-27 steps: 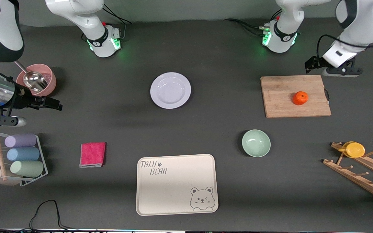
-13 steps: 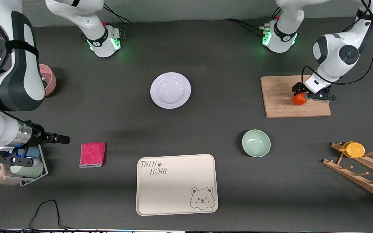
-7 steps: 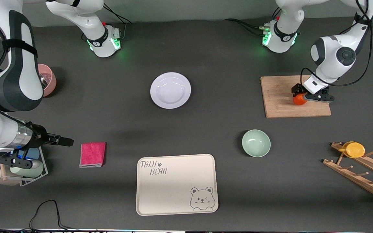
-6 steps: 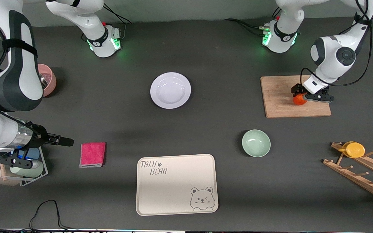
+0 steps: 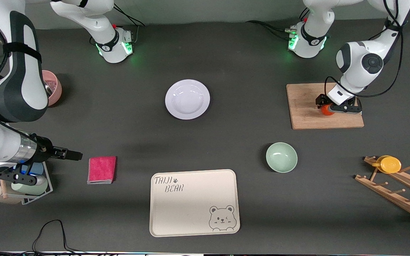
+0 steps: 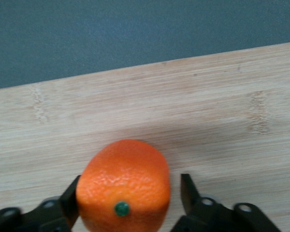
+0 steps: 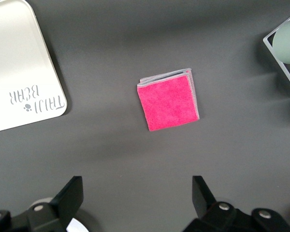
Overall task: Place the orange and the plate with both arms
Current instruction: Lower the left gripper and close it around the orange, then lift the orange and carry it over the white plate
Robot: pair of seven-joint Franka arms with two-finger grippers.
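The left gripper (image 6: pixel 128 200) is low over the cutting board (image 5: pixel 311 106) with its fingers (image 6: pixel 70 203) straddling the orange (image 6: pixel 123 186); one finger touches the peel, the other stands just clear, so the grasp is not yet firm. The right gripper (image 7: pixel 135 198) hangs spread wide and empty near the pink cloth (image 7: pixel 168 99), well apart from the plate (image 5: pixel 187 99) at mid-table. The step in hand is judged to be the orange pickup; the next move calls for full closure before any lift.

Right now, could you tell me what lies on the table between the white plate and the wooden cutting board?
Nothing: in the front view the stretch of dark table between the white plate and the wooden cutting board is bare.
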